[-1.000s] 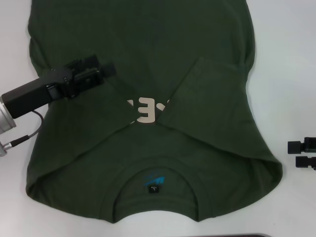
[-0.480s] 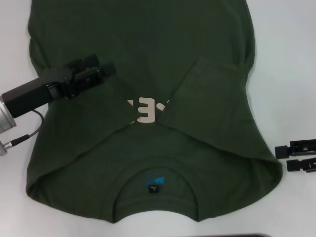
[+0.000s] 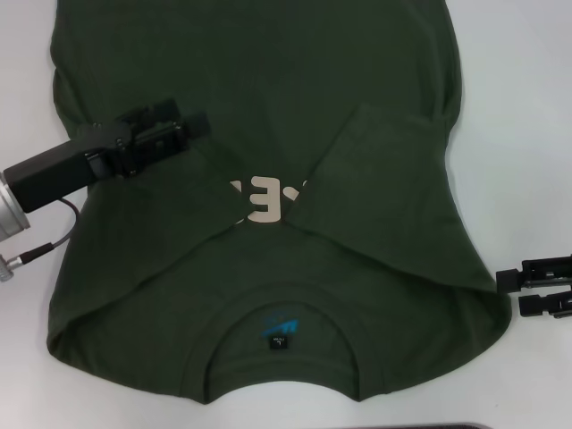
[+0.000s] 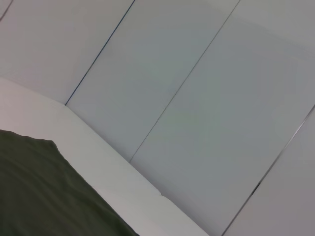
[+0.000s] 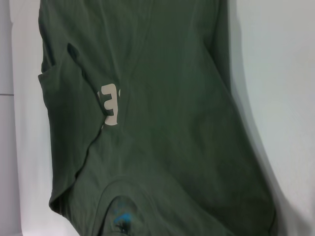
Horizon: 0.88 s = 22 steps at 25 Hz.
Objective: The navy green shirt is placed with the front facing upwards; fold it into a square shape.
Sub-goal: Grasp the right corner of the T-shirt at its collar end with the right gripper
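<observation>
The navy green shirt (image 3: 268, 80) lies flat on the white table, collar (image 3: 284, 308) nearest me, black-and-blue neck label (image 3: 279, 340) showing. Both sleeves are folded in over the chest and cover part of the pale letters (image 3: 264, 201). My left gripper (image 3: 183, 118) hovers open over the tip of the folded left sleeve, nothing between its fingers. At the shirt's right shoulder edge my right gripper (image 3: 517, 292) is open, just off the cloth. The right wrist view shows the shirt (image 5: 162, 123) lengthwise with its letters (image 5: 110, 105). A corner of the shirt (image 4: 44, 196) appears in the left wrist view.
White table (image 3: 527, 107) borders the shirt on both sides. The left arm's cable (image 3: 54, 239) loops over the table at the left. A dark strip (image 3: 465, 426) runs along the near edge. Grey wall panels (image 4: 197, 98) stand behind the table.
My right gripper has moved left, from the table's right edge to the shirt's right shoulder edge. The left gripper and the shirt have stayed where they were.
</observation>
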{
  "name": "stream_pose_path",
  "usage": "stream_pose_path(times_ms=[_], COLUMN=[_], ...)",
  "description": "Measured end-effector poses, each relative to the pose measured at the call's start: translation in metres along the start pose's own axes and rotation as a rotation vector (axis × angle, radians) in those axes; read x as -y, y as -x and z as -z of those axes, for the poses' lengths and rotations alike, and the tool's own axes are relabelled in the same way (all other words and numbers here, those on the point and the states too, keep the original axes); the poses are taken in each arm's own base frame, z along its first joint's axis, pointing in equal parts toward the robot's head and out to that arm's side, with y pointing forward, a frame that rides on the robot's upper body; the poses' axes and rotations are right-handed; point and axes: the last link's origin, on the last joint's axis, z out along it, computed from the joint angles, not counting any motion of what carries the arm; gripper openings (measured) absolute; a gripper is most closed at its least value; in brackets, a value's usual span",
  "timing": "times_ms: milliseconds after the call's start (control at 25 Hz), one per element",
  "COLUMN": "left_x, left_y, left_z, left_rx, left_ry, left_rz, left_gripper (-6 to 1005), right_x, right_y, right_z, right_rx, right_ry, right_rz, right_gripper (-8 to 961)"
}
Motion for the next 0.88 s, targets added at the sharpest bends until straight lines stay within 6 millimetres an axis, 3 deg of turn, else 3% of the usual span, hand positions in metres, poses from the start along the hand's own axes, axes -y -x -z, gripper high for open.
stream_pose_path(times_ms=[880], left_x=[0.0009], left_y=[-0.0012], left_z=[-0.0005], left_rx=[0.001], left_ry=[-0.003], left_rz=[-0.003], left_gripper=[884], right_x=[0.0039], right_y=[0.002], right_z=[-0.0094], right_rx=[-0.026], right_ry=[-0.025], right_rz=[-0.015], right_gripper=[877])
